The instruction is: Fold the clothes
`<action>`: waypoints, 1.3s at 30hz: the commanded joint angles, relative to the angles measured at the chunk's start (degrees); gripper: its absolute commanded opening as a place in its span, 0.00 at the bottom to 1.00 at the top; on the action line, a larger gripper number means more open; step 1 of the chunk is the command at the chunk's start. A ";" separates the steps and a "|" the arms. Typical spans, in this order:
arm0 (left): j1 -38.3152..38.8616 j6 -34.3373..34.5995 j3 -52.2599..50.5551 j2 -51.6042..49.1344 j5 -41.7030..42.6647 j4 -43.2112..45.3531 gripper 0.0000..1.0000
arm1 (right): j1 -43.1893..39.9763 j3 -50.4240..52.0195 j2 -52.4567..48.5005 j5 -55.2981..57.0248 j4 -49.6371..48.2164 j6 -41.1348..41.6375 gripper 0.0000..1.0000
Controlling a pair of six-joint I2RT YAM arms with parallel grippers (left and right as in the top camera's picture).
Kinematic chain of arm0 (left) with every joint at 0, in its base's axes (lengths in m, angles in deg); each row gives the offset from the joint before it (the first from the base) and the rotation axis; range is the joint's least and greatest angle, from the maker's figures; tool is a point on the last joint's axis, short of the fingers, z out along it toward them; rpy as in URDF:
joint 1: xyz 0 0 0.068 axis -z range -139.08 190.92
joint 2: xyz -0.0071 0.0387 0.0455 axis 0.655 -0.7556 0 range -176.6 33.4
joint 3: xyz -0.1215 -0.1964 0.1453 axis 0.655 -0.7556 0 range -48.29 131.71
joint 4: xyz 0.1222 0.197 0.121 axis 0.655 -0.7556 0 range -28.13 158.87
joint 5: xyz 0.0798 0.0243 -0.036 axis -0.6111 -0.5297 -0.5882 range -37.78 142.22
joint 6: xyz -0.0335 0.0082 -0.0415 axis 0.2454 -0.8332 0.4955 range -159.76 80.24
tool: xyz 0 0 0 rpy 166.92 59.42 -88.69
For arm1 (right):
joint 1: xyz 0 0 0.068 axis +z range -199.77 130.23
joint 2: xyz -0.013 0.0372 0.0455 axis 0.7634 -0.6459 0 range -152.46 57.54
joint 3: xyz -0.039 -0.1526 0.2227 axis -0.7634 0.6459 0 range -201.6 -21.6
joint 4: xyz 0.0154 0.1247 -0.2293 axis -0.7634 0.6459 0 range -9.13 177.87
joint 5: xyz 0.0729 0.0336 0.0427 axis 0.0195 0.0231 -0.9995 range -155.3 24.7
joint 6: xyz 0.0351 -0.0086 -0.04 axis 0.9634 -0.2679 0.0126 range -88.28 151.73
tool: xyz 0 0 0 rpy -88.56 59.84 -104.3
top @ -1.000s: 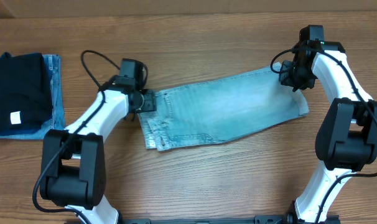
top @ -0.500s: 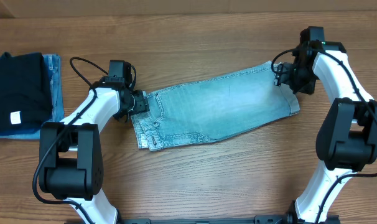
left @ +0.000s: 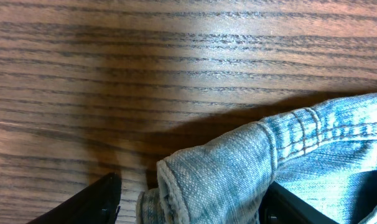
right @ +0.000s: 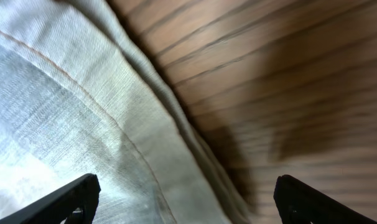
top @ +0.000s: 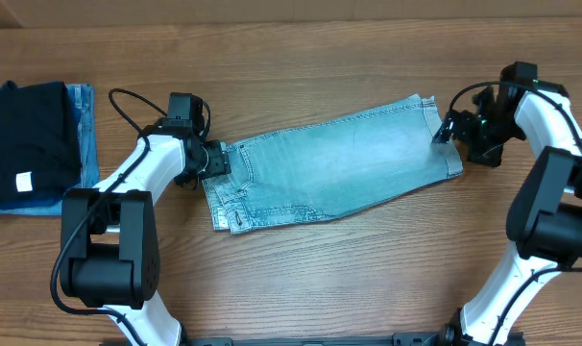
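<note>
Shorts (top: 334,168) between both pincers

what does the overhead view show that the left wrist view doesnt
Only the overhead view shows the whole denim shorts laid flat, both arms, the right gripper beside the shorts' right edge, and the black garment lying on a darker denim piece at far left.

Only the left wrist view shows the stitched seam up close, with the shorts' edge bunched between the left gripper's two dark fingers.

Both show the wooden table and the pale denim at the shorts' left end.
</note>
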 commanded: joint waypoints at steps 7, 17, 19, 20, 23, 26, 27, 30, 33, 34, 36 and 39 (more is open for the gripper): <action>-0.42 -1.57 -1.01 -2.51 -2.12 -2.34 0.71 | 0.52 0.63 -6.86 -10.54 -0.13 -4.00 0.47; -0.92 -3.96 0.68 -2.19 -2.34 -6.16 0.83 | -7.72 0.52 -4.24 -6.16 -1.46 2.75 0.04; -1.44 -3.93 1.97 -2.19 -2.32 -7.32 1.00 | -10.88 0.50 -2.51 -5.97 -1.42 2.75 0.04; -1.62 -3.93 2.67 -2.19 -2.32 -7.58 1.00 | -12.55 0.50 -1.64 -5.70 -1.33 2.75 0.04; -1.79 -3.91 4.63 -2.19 -0.66 -8.13 1.00 | -18.38 0.50 0.57 -5.29 -0.28 2.71 0.04; -1.81 -3.89 5.97 -2.19 1.42 -8.13 1.00 | -21.62 0.52 0.76 -4.83 0.61 2.69 0.04; -1.81 -3.87 6.23 -2.19 1.62 -8.11 1.00 | -22.36 0.50 0.76 -3.78 0.98 2.69 0.04; -1.84 -3.89 6.56 -2.19 1.68 -8.11 1.00 | -23.37 0.52 0.76 -2.25 1.27 2.67 0.04; -1.86 -3.89 6.56 -2.19 1.68 -7.89 1.00 | -23.47 0.50 0.87 1.49 1.66 2.69 0.04; -1.86 -3.91 6.56 -2.19 1.68 -7.82 1.00 | -23.47 0.50 1.05 1.53 1.66 2.71 0.04; -1.86 -3.91 6.56 -2.19 1.68 -7.82 1.00 | -23.47 0.50 1.64 1.55 1.66 2.69 0.04; -1.86 -3.89 6.56 -2.19 1.70 -7.72 1.00 | -23.47 0.50 1.99 1.55 1.84 2.69 0.04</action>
